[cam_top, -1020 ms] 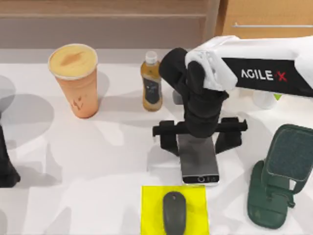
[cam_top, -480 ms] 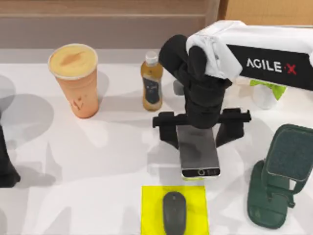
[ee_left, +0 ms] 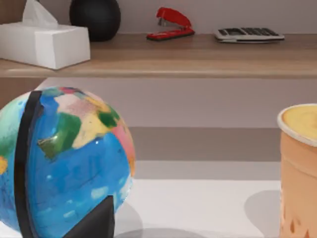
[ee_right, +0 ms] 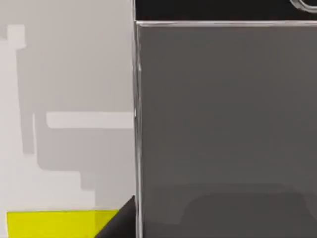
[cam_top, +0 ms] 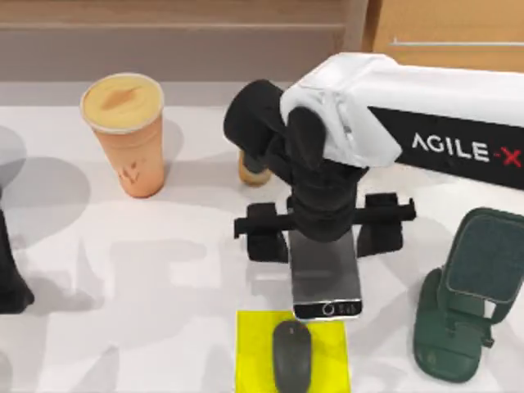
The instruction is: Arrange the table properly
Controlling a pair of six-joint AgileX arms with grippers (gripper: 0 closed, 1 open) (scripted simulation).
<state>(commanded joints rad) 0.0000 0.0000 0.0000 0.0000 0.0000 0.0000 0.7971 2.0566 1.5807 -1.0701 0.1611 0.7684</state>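
Your right gripper (cam_top: 325, 233) sits mid-table, pinching a smartphone (cam_top: 327, 282) at its far end, w/ the black finger blocks standing out wide on either side of it; the phone's near end reaches the far edge of the yellow pad (cam_top: 292, 354) and overlaps it in the top view. A dark mouse (cam_top: 291, 355) lies on that pad, just near of the phone. Right of the phone there's a dark green phone stand (cam_top: 467, 295), apart from it. The arm covers most of a small bottle (cam_top: 249, 171) at the far side, only its base peeking out. Far left stands an orange cup (cam_top: 125, 135) w/ a tan lid, well clear of the gripper. A wooden cabinet (cam_top: 446, 33) sits at the far right behind the arm. Your left arm (cam_top: 11, 270) is parked at the table's left edge; can't tell its finger state. Left wrist view has a globe (ee_left: 59, 161) close up, plus a shelf carrying a tissue box (ee_left: 44, 42), red stapler (ee_left: 171, 25) and calculator (ee_left: 249, 34). The table (cam_top: 147, 278) is plain white, smooth, spanning the whole scene under everything.
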